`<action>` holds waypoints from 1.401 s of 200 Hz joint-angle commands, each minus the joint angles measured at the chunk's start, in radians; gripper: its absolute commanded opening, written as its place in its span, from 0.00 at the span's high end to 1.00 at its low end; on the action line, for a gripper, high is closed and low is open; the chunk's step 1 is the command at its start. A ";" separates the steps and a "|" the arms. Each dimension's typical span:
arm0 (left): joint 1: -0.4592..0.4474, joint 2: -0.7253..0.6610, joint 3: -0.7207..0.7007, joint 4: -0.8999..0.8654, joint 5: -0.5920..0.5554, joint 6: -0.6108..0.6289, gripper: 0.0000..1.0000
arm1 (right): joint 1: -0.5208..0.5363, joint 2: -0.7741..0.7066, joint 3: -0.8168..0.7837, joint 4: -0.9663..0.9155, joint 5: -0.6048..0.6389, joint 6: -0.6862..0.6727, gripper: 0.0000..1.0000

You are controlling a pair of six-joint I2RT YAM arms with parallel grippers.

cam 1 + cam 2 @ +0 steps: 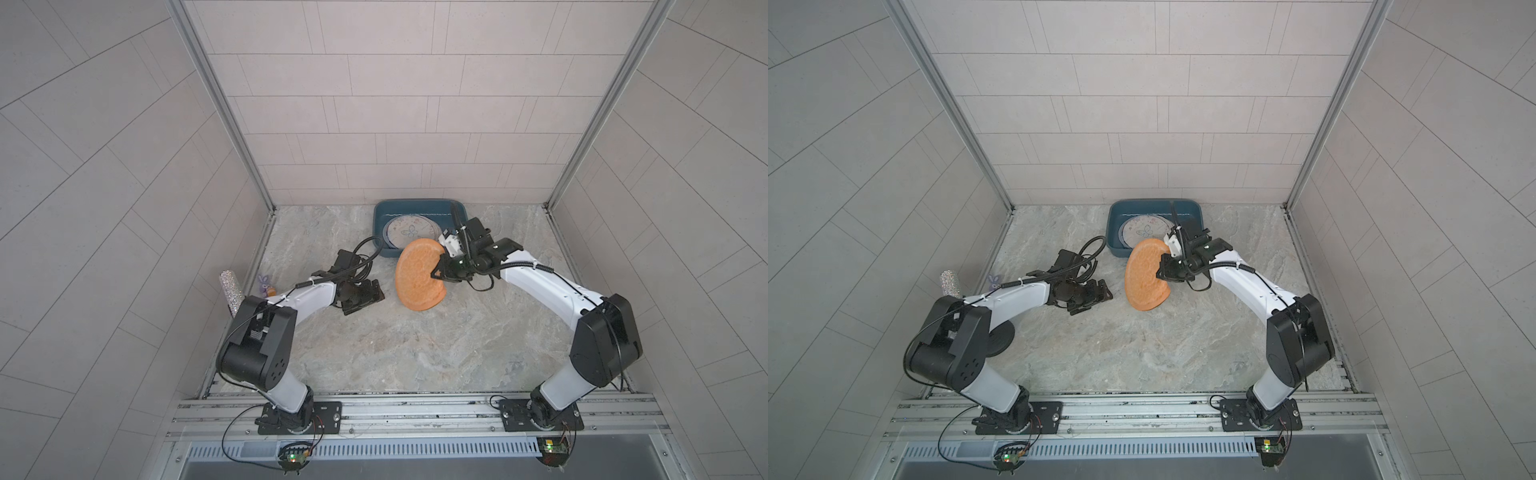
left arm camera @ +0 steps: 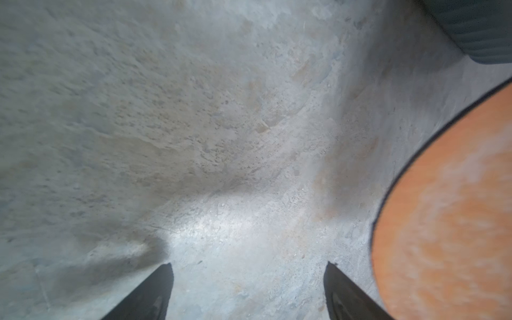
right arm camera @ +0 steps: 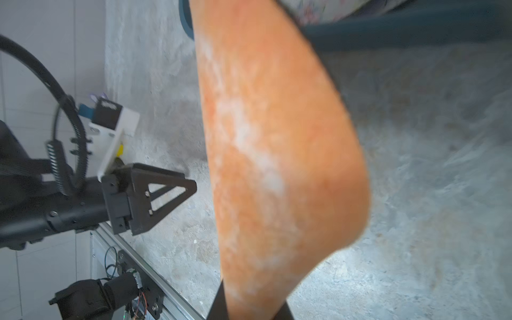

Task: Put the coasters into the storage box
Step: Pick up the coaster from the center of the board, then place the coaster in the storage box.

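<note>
Just in front of the storage box (image 1: pixel 378 224), the orange coaster (image 1: pixel 415 278) is being gripped at its rim by the right gripper (image 1: pixel 435 275) and is being held tilted over the table (image 1: pixel 374 353). Printed coasters (image 1: pixel 409 230) are lying inside the box. The left gripper (image 1: pixel 376 293) is being held wide apart and empty near the orange coaster, not touching it.

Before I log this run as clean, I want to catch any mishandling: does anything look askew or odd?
The orange coaster is pinched at one edge by the right gripper, hanging tilted beside the storage box, and it bows in the right wrist view. Nothing looks spilled or damaged.
</note>
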 commanded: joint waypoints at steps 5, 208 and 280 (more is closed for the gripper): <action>0.005 -0.028 -0.002 0.004 0.022 -0.006 0.09 | -0.053 0.005 0.084 -0.012 -0.035 -0.022 0.96; 0.035 0.001 -0.002 0.010 0.044 0.022 0.07 | -0.169 0.720 0.683 0.187 -0.031 0.130 0.93; 0.044 -0.008 -0.014 0.014 0.034 0.022 0.07 | -0.184 0.761 0.731 0.098 0.056 0.080 0.88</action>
